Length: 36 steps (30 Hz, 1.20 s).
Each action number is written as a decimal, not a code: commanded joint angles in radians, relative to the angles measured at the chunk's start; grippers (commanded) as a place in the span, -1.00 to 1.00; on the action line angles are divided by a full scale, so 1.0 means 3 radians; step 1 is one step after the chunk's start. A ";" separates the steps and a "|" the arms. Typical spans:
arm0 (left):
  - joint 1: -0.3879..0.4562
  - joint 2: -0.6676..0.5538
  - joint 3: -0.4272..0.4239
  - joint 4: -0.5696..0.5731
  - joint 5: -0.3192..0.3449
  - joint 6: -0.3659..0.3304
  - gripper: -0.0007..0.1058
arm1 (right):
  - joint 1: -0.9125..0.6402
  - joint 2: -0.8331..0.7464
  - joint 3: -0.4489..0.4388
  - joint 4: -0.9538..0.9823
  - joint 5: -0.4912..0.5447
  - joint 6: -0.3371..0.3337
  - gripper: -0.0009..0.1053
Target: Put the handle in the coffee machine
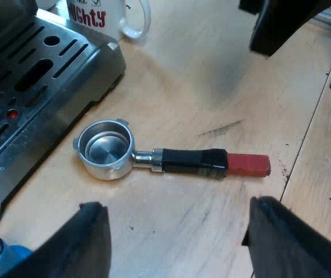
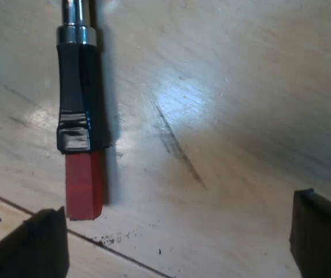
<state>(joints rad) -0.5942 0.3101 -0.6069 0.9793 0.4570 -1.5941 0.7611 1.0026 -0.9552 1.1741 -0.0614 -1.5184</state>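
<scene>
Left gripper point(image 1: 177, 202): fingers spread wide, nothing held. It sits low over the wooden desk point(image 1: 212, 87).

The metal holder point(image 1: 105, 149) lies loose and flat on the desk just ahead of this gripper, reaching past the span of its two fingers on both sides and touching neither. Its basket faces up and looks bare inside. Its dark handle point(image 1: 188, 162) runs crosswise to the gripper, ending in the red end point(image 1: 247, 164).

Espresso machine point(image 1: 32, 98): its slotted metal drip tray is ahead and off to the side of the holder's basket. The basket is near the tray's edge but apart from it. A white mug point(image 1: 110, 17) with red lettering stands farther off, beyond the machine's corner. The holder is not in the machine.

Right gripper point(image 2: 180, 220): also wide open, holding nothing. It is over the desk at the handle's far end. The red end points toward it and stops close beside one finger point(image 2: 44, 243). I cannot tell if they touch. A dark streak point(image 2: 177, 145) marks the desk ahead of the gap, and dark specks point(image 2: 113, 237) lie near the red tip.
</scene>
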 commanded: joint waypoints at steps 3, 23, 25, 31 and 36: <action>-0.0014 0.0007 -0.0023 -0.0048 0.0035 0.0021 0.04 | 0.0040 0.0255 -0.0012 -0.0069 0.0017 -0.0006 0.48; -0.0014 0.0007 -0.0023 0.0059 0.0035 0.0021 0.04 | 0.0040 0.0382 0.0500 -0.0481 0.0017 0.0137 0.48; -0.0014 0.0007 -0.0023 0.0059 0.0035 0.0021 0.04 | 0.0040 0.0382 0.0500 -0.0481 0.0017 0.0137 0.48; -0.0014 0.0007 -0.0023 0.0059 0.0035 0.0021 0.04 | 0.0040 0.0382 0.0500 -0.0481 0.0017 0.0137 0.48; -0.0014 0.0007 -0.0023 0.0059 0.0035 0.0021 0.04 | 0.0040 0.0382 0.0500 -0.0481 0.0017 0.0137 0.48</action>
<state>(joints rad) -0.5942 0.3101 -0.6069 0.9935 0.4608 -1.5941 0.7731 1.1181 -0.8077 1.0234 -0.0585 -1.4772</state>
